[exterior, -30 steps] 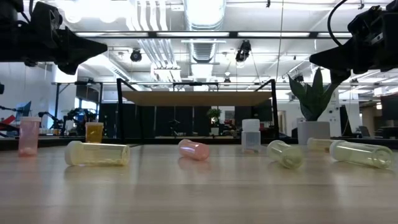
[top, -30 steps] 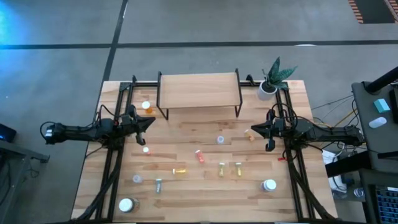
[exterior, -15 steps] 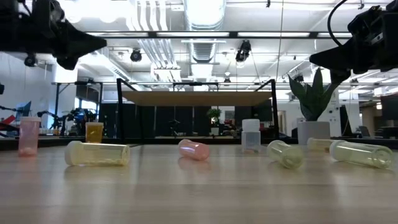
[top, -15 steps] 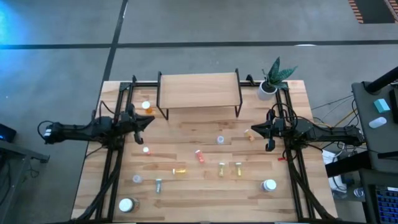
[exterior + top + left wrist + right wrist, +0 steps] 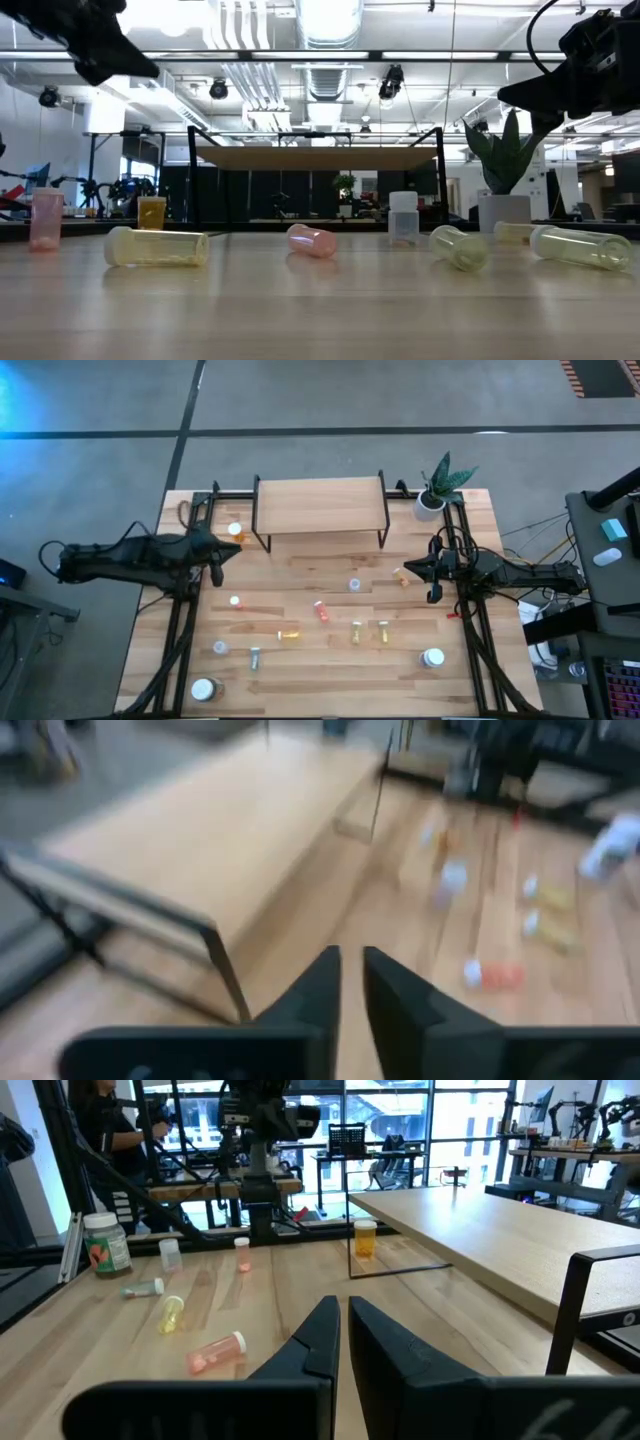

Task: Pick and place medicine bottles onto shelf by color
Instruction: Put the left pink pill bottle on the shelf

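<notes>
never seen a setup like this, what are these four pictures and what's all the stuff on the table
This is a robot with two dark arms at a wooden table. Each arm ends in a two-finger claw.

One picture looks straight down from above. One sits at tabletop height and looks across the table into the room. The other two come from cameras on each arm's wrist, looking out past that arm's own fingers.

The left claw hovers near the left end of the shelf, a small raised board at the back. The right claw hovers over the table's right side. Neither holds anything, and the right one is shut.

Scattered on the table are small pill bottles, some standing, some lying down, such as a red one and an orange one. A potted plant stands at the back right corner. The shelf is bare.
</notes>
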Available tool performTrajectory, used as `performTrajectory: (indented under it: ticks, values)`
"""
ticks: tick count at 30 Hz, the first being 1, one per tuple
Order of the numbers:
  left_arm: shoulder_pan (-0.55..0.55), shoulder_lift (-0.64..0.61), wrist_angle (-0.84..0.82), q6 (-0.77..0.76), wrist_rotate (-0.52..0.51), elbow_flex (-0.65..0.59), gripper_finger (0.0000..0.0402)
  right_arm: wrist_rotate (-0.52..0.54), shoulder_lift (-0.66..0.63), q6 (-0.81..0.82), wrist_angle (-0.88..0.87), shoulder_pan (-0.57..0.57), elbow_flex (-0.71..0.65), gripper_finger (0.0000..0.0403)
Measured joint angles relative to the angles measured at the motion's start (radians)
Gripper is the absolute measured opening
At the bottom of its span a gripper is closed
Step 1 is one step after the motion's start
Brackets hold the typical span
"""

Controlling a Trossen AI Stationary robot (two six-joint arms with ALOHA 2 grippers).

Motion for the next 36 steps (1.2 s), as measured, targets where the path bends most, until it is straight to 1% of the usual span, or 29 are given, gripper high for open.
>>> performTrajectory:
  ticks: [3,7,10,12,15,17,19,22,27,31,36]
  values:
    - [0.000,0.070,-0.128,-0.088,0.072,0.060,0.0091,0.000,0.000,0.000,0.000,0.000,0.000,0.0018]
    - [0.000,0.173,-0.294,-0.196,0.179,0.135,0.0171,0.000,0.000,0.000,0.000,0.000,0.000,0.0018]
    - [0.000,0.238,-0.343,-0.233,0.215,0.177,0.0218,0.000,0.000,0.000,0.000,0.000,0.000,0.0018]
    - [0.000,0.266,-0.352,-0.233,0.219,0.183,0.0237,0.000,0.000,0.000,0.000,0.000,0.000,0.0018]
    - [-0.006,0.283,-0.369,-0.255,0.228,0.162,0.0247,0.000,0.000,0.000,0.000,0.000,0.000,0.0018]
    - [-0.021,0.281,-0.396,-0.302,0.233,0.132,0.0248,0.000,0.000,0.000,0.000,0.000,0.000,0.0018]
    - [-0.051,0.251,-0.391,-0.369,0.234,0.096,0.0248,0.000,0.000,0.000,0.000,0.000,0.000,0.0018]
    - [-0.123,0.190,-0.393,-0.474,0.234,0.041,0.0248,0.000,0.000,0.000,0.000,0.000,0.000,0.0018]
    - [-0.255,0.097,-0.386,-0.634,0.166,-0.015,0.0248,0.000,0.000,0.000,0.000,0.000,0.000,0.0018]
    - [-0.341,0.100,-0.368,-0.697,0.144,-0.053,0.0248,0.000,0.000,0.000,0.000,0.000,0.000,0.0018]
    - [-0.410,0.173,-0.362,-0.704,0.143,-0.072,0.0248,0.000,0.000,0.000,0.000,0.000,0.000,0.0018]
